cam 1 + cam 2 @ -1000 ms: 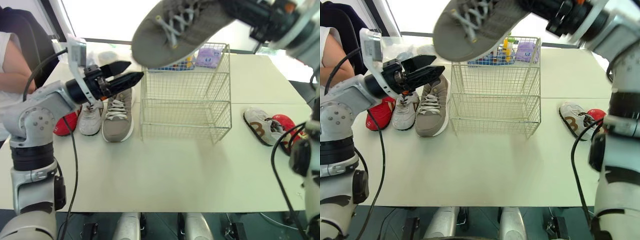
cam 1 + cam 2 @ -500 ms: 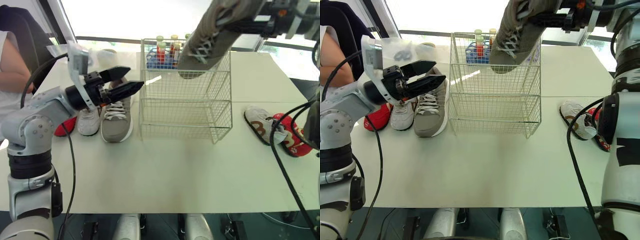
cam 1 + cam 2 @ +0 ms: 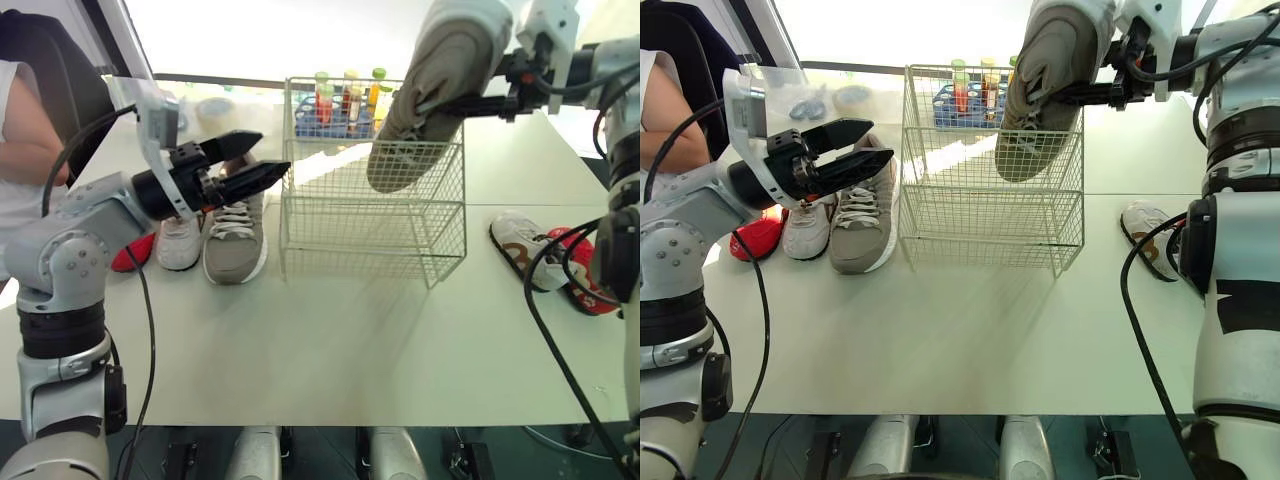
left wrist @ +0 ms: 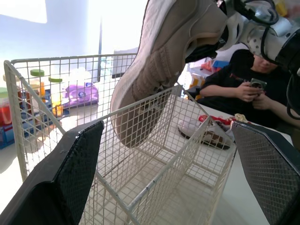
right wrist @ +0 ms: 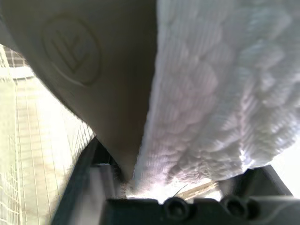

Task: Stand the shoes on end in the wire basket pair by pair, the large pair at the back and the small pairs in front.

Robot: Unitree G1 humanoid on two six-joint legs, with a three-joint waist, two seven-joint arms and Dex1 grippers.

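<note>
Wire basket (image 3: 372, 215) on pale table (image 3: 350, 330) by window (image 3: 250, 35); left jaws apart, right jaws loosening on shoe (image 3: 440, 90)

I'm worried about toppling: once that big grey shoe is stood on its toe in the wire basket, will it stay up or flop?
Probably stiff: the big grey shoe holds its shape hanging toe-down from the right gripper. Its rounded toe likely won't balance alone, so expect it to lean on a wall of the wire basket.
</note>
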